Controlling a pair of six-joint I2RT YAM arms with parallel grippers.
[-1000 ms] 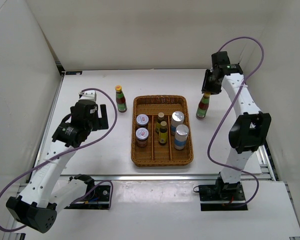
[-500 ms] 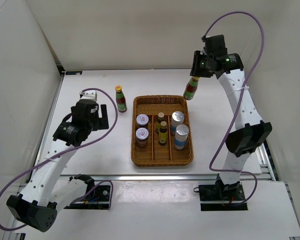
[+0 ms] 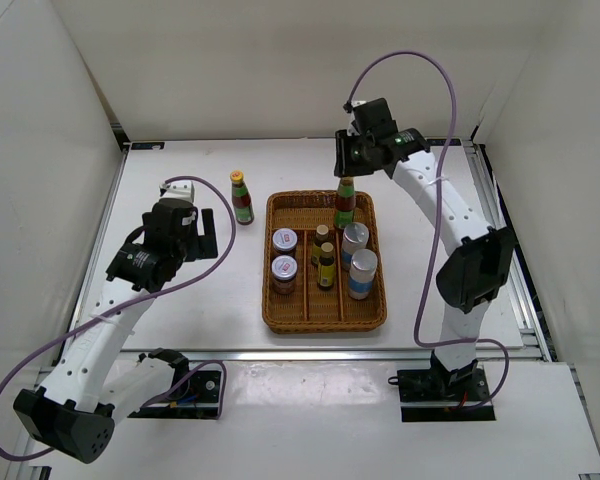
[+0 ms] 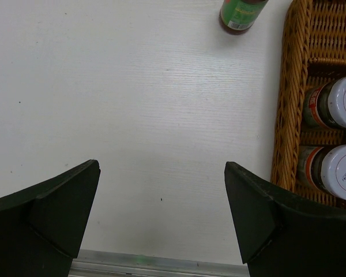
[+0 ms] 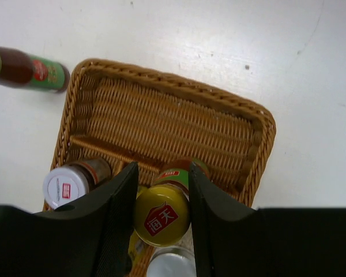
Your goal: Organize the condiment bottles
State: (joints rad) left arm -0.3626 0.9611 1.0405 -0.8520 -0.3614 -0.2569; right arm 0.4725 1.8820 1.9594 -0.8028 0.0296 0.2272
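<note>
Currently tray [image 3: 325,324] holds jars [image 3: 284,241], tiny bottles [image 3: 326,265], cylinders [image 3: 361,272], two each.

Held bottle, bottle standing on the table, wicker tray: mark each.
Held bottle [image 5: 161,214]: right wrist view, on its yellow cap.
Bottle standing on the table [image 3: 242,205]: top external view, on its body.
Wicker tray [image 3: 325,325]: top external view, on its near rim.

White table [image 3: 230,300], matte, faint wood grain, a few dark specks. Two things sit directly on it. Brown wicker tray [image 3: 325,325]: roughly centred between the left and right edges, long side running near-to-far, closer to the near edge than the far one. Tall yellow-capped bottle [image 3: 242,200]: red/green label, upright, just beside the tray's far-left corner, not touching it.
</note>
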